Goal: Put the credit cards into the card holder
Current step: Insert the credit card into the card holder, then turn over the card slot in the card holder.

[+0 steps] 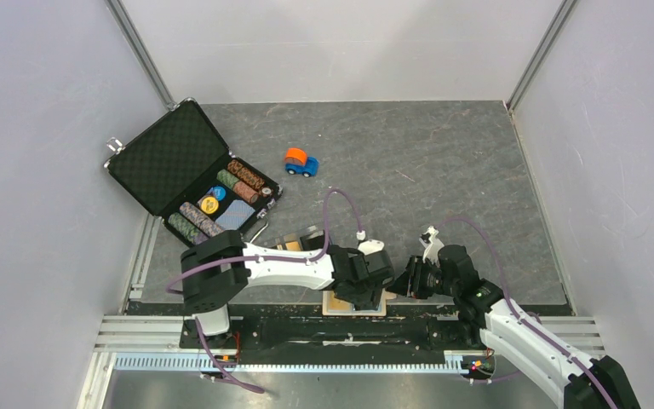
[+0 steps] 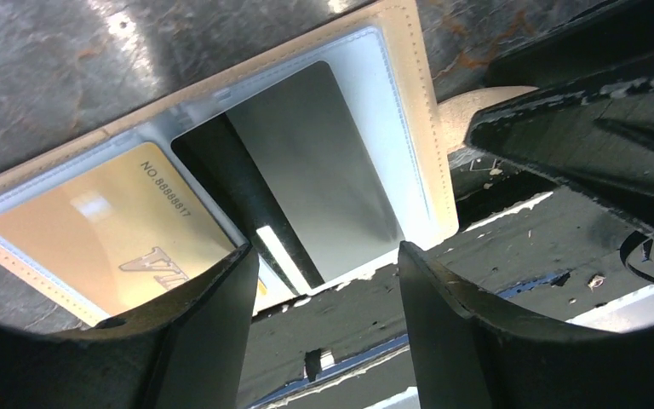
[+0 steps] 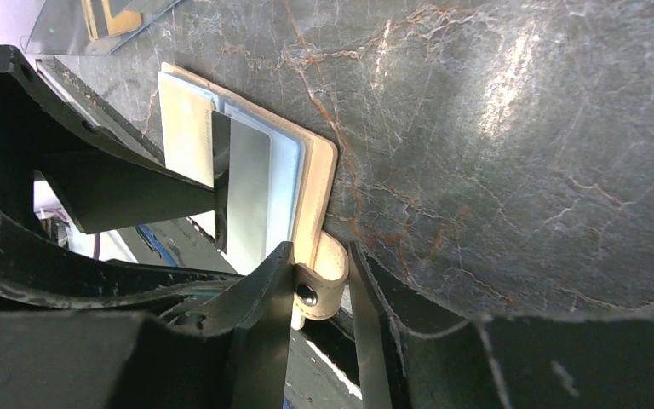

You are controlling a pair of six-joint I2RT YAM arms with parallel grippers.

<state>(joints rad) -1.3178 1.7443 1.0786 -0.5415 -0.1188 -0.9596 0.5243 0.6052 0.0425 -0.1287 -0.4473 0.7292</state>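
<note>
Beige stitching is nearly all the overhead view gives of the card holder, since the left wrist covers it at the near edge of the bench. Close up it lies open with its clear pockets facing up. A gold card sits in one pocket, its print partly cut off by a finger. A dark card lies in the neighbouring pocket, and its near end seems to stand a little proud of the pocket's mouth. The left fingers stand about a card's width apart with that end between them; whether they press its sides cannot be told. The right fingers are closed on the holder's snap tab, pinching it from both sides. A clear box is cut off at that view's top corner.
</note>
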